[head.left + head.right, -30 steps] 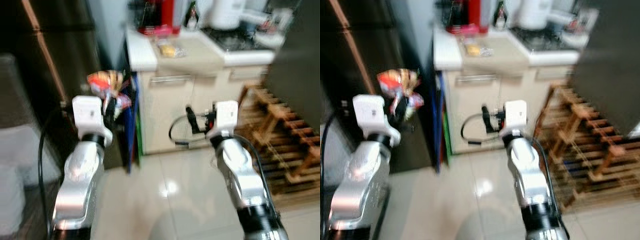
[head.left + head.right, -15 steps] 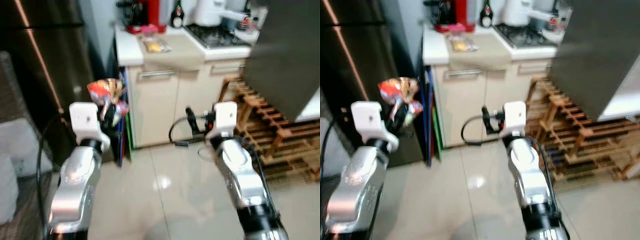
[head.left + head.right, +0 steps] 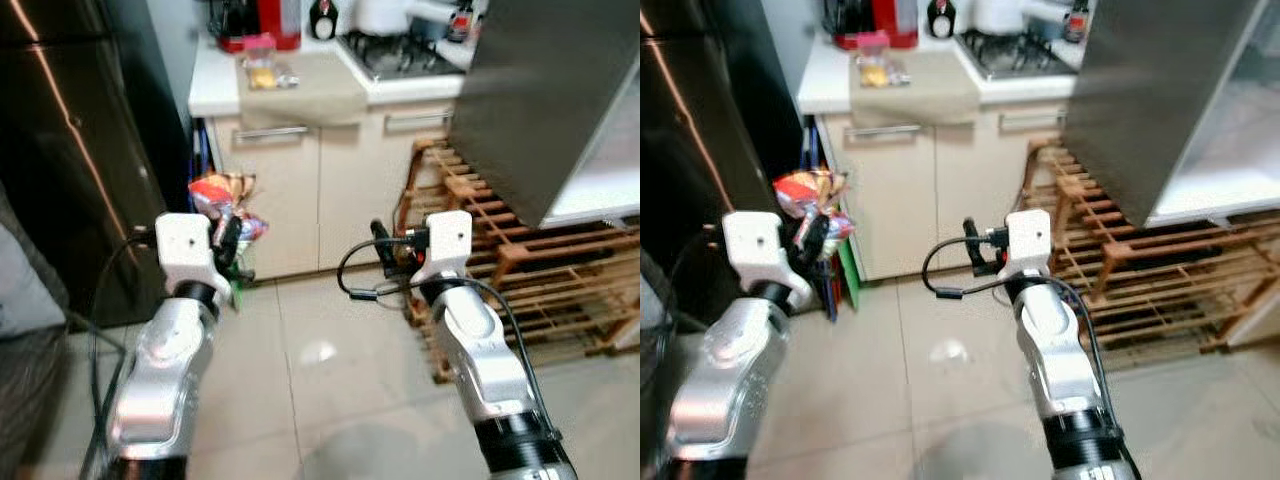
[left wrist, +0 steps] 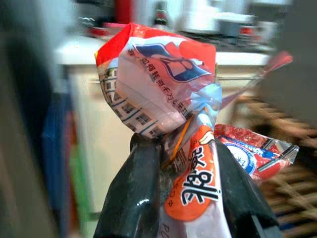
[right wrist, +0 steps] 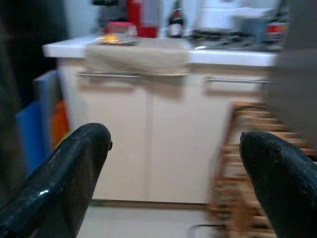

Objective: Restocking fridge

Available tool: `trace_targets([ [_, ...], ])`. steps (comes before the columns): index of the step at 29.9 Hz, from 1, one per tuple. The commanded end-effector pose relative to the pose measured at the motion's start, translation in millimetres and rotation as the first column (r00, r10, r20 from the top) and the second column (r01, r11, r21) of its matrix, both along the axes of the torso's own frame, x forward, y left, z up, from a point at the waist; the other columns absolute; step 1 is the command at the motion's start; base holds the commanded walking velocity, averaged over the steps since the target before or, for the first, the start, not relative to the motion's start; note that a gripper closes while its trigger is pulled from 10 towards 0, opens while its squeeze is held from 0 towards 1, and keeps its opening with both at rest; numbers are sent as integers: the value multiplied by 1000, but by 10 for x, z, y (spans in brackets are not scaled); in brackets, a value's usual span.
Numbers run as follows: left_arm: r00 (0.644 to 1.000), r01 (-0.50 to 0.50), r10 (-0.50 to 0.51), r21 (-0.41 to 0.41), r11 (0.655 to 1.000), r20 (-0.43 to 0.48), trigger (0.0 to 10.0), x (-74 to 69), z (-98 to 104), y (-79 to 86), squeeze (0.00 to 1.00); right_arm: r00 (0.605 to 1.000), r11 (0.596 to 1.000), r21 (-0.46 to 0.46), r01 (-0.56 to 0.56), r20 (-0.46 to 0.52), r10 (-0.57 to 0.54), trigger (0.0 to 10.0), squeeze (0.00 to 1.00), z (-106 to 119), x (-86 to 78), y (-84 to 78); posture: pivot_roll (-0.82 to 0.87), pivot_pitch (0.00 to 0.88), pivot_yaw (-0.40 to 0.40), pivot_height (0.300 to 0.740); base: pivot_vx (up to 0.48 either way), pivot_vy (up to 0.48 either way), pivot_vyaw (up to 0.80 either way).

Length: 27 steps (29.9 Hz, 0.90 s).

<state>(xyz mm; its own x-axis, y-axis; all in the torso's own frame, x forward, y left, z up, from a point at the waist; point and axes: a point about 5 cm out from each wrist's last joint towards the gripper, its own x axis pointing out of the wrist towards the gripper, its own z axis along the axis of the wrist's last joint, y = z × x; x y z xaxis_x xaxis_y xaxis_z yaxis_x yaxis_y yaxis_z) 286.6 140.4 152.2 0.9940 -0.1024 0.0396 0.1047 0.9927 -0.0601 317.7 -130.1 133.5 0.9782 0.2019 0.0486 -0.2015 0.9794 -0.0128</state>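
Dark fridge stands at far left, door face glossy, a thin light streak running down it. The grey side wall of an open fridge stands at upper right, white interior just beyond it. Between them, cream cabinet with two doors and bar handles, topped by a white surface.

On the surface: a beige cloth draped over the front edge, a small clear container with yellow contents on it, a red appliance and a dark bottle at the back, gas hob to the right.

Wooden slatted rack sits low on the floor under the open fridge. Floor is pale glossy tile.

Left claw raised in front of the fridge's lower corner, clamped on the gathered neck of snack packets: a red-and-white printed bag bulging above the fingers, another red packet sticking out to one side. In the head views the bundle sits just above the white wrist block.

Right claw held out toward the cabinet, fingers wide apart, nothing between them, touching nothing. A black cable loops beside its wrist.
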Motion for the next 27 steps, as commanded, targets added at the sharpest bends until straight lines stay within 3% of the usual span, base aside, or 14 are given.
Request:
trace_targets([
  [1, 998, -7, 6, 23, 1000, 55, 10000, 49, 130, 21, 0, 1000, 1000, 4, -8, 11, 8, 10000, 0, 31, 4, 31, -115, 0, 50, 740, 0, -480, 0],
  [9, 999, -16, 14, 53, 998, 43, 10000, 83, 68, 29, 0, 1000, 1000, -6, 4, 11, -4, 10000, 0, 16, -8, -1, -119, 0, 52, 740, 0, -480, 0],
  [20, 998, -40, 37, 69, 997, 41, 10000, 145, 32, 42, 0, 999, 999, -34, 35, 9, -35, 10000, 0, -22, -15, -78, -120, 0, 52, 740, 0, -480, 607],
  [27, 998, -47, 44, 73, 996, 44, 10000, 145, 19, 59, 0, 996, 995, -36, 91, -13, -92, 10000, 0, -106, -83, -226, -126, 0, 57, 740, 0, -480, 0],
])
